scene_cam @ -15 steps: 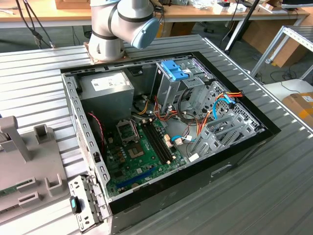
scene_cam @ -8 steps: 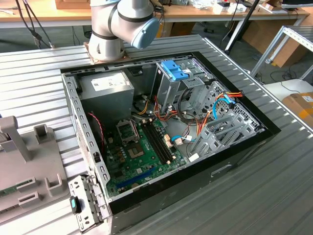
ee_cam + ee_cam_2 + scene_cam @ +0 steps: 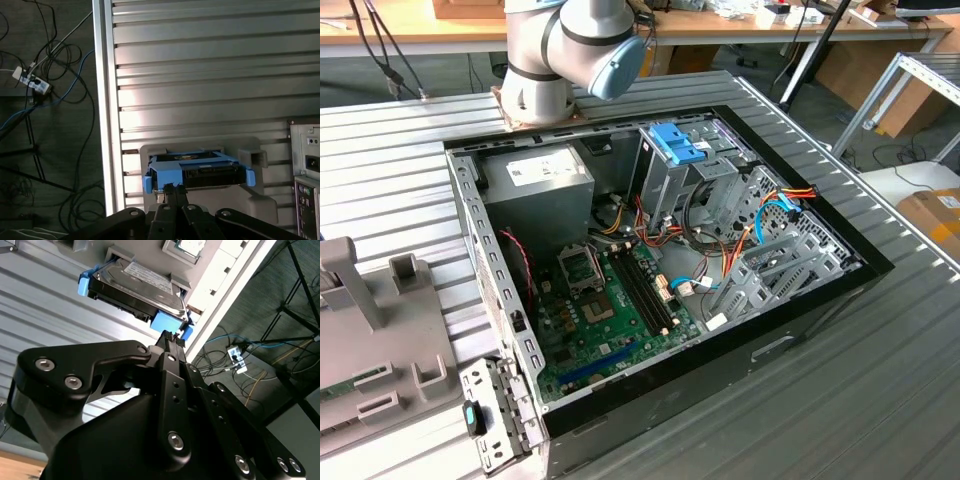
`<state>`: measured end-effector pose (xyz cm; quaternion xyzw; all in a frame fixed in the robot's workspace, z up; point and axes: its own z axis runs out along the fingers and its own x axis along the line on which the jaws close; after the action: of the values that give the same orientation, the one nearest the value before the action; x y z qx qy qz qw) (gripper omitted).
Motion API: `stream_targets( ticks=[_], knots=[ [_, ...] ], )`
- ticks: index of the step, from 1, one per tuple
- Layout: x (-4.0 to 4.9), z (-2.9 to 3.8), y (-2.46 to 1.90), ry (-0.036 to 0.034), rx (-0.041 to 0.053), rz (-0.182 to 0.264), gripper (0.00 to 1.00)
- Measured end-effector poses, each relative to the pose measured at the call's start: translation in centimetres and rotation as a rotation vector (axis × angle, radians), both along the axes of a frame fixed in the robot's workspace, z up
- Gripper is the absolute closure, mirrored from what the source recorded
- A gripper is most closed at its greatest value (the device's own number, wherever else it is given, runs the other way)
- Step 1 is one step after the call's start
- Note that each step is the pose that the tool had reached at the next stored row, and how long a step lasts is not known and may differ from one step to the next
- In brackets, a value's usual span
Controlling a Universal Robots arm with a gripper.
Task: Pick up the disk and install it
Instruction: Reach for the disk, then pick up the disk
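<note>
- The disk [image 3: 202, 171] lies in a grey holder [image 3: 257, 159]. Holder walls rise at both its ends, while the blue-railed edge facing the gripper [image 3: 173, 189] is bare.
- Nothing stands between the gripper's pressed-together fingertips and that edge.
- Ribbed table [image 3: 210, 75] beyond the holder lies free.
- In the exterior view, the case [image 3: 740, 365] stands open on top. Loose cables [image 3: 720, 243] crowd beside the metal cage [image 3: 667, 180], and the power-supply box [image 3: 537, 188] fills one corner.
</note>
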<state>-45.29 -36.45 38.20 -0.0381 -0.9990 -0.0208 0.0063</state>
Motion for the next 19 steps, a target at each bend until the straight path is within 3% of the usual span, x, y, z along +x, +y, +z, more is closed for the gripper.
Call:
stream_targets(
  ticks=[8, 19],
  knots=[
    [0.32, -0.5, -0.14, 0.0018, -0.0003, 0.0, 0.89],
    [0.17, -0.52, 0.07, 0.0021, -0.0005, 0.0, 0.89]
  ],
)
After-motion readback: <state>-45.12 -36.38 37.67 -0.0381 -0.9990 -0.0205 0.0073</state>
